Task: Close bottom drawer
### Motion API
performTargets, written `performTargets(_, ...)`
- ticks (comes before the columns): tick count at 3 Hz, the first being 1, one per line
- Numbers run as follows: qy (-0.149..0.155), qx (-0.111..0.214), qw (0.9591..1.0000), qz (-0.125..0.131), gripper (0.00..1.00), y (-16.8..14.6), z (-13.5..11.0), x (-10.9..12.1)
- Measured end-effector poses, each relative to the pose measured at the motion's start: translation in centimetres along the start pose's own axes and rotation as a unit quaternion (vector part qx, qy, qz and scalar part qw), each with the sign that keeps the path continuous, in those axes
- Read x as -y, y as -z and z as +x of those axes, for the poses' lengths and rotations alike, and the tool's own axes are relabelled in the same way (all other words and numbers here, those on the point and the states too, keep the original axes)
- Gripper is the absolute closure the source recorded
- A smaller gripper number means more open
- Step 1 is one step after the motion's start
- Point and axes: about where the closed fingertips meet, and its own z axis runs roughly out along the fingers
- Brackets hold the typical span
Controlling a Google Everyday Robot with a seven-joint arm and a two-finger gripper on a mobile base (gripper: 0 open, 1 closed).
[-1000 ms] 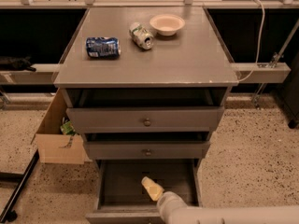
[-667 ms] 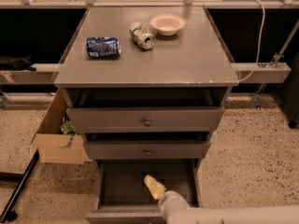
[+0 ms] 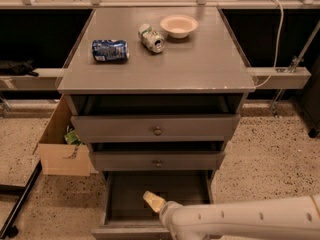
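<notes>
1. I see the bottom drawer (image 3: 182, 196) pulled well out at the foot of the grey cabinet (image 3: 190, 64).
2. My gripper (image 3: 154, 202) hangs over the drawer's open box, near its front panel, with the arm (image 3: 240, 219) reaching in from the right.
3. I cannot tell how wide the gripper stands, or whether it has hold of anything.

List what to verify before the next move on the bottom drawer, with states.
1. Bottom drawer pulled out, needing closing: ok.
2. Tool outside the drawer box: not ok; it hangs over the drawer floor, behind the front panel.
3. Front panel's face reachable: cannot tell; only its top edge shows.
4. Cardboard box out of the drawer's path: ok, it stands left of the cabinet.
5. Middle drawer not in the way: ok, it sticks out less.
</notes>
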Motion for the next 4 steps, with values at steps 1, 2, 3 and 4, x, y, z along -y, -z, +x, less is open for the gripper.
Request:
performTargets(1, -0.011, -0.091, 0.9947, 0.045, 0.00, -6.6, 2.6, 1.0)
performTargets(2, -0.036, -0.124, 0.9828, 0.131, 0.00, -10.7, 3.0, 7.3)
performTargets(3, -0.051, -0.123, 0.9764, 0.170, 0.00, -11.1, 2.3, 10.9)
performTargets(4, -0.051, -0.123, 0.9764, 0.170, 0.00, -11.1, 2.3, 10.9)
